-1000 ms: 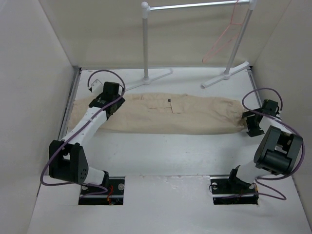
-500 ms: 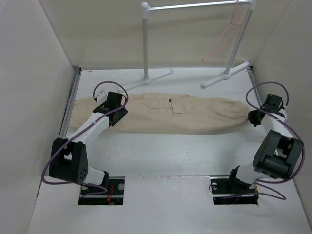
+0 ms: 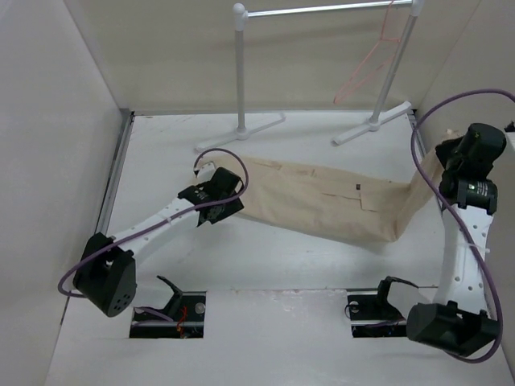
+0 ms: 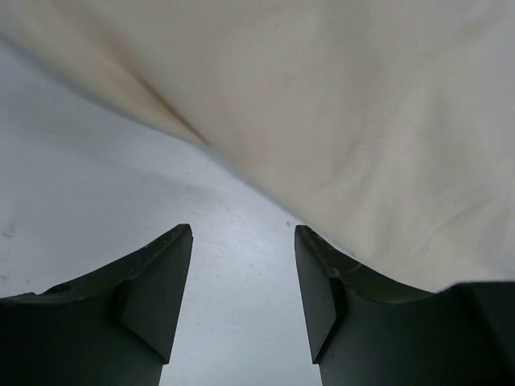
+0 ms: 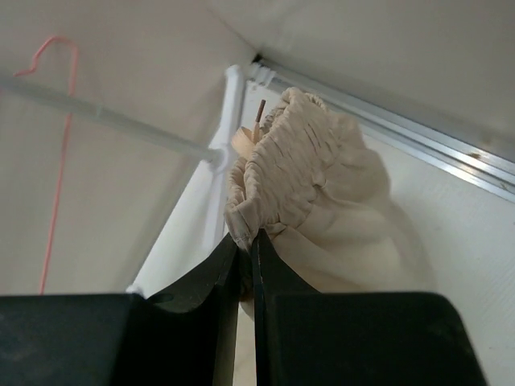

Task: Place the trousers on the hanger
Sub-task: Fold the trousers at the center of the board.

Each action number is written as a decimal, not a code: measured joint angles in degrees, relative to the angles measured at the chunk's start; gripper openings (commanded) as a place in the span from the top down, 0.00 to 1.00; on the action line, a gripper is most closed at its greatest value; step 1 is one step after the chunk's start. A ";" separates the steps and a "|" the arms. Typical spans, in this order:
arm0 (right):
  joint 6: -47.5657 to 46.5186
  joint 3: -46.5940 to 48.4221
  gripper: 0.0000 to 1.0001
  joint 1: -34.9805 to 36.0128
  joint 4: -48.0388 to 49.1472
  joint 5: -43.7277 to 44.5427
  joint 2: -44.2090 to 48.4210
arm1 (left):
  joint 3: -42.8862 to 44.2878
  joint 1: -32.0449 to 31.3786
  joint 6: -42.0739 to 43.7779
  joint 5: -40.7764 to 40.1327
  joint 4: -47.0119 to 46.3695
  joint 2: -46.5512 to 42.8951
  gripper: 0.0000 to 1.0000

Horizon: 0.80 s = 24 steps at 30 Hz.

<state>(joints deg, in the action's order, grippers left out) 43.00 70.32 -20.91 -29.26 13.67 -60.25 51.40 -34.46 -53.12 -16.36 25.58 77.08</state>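
Right gripper (image 5: 245, 241) pinched tight on trousers (image 3: 322, 201) at gathered end; left gripper (image 4: 241, 233) agape, cloth just ahead.

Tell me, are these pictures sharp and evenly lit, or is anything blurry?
Top view: soft, even light, sharp throughout, only faint shadows under the arms. Left wrist view: the trousers sit so close they look soft, casting a shadow on the table; the left fingers are dark. Right wrist view: gathered cloth crisp, the hanger faint and hazy.
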 measured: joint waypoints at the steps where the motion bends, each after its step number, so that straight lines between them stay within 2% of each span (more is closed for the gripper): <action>1: -1.14 0.98 0.87 1.79 -0.33 -0.04 0.24 | 0.00 -1.38 -0.50 0.22 0.46 -0.72 0.49; 3: -3.43 3.41 0.86 7.10 -1.53 0.04 0.57 | 0.00 -2.40 -1.33 0.70 1.38 -2.40 0.48; 6: -5.44 8.52 0.86 17.44 -4.42 0.66 0.02 | 0.02 -0.63 -1.73 0.96 2.80 -5.64 0.48; 11: -6.23 19.76 0.84 39.17 -7.28 7.08 -6.58 | -0.44 8.59 -1.33 1.55 4.55 -13.62 0.47; 16: -5.09 31.67 0.83 56.74 -8.70 13.66 -20.98 | -3.63 19.19 -0.79 4.17 4.94 -20.59 0.47; 21: -4.13 43.71 0.83 66.27 -9.77 16.02 -38.16 | -5.77 27.19 -0.72 7.41 5.05 -21.77 0.47; 24: -3.69 54.01 0.83 70.16 -9.84 17.38 -50.34 | -6.36 30.71 -0.59 8.74 4.70 -22.01 0.47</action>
<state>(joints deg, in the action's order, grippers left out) 39.31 124.33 49.25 -39.09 31.05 -110.59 45.04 -3.75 -53.71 -7.62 30.28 55.07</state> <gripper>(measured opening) 0.174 0.524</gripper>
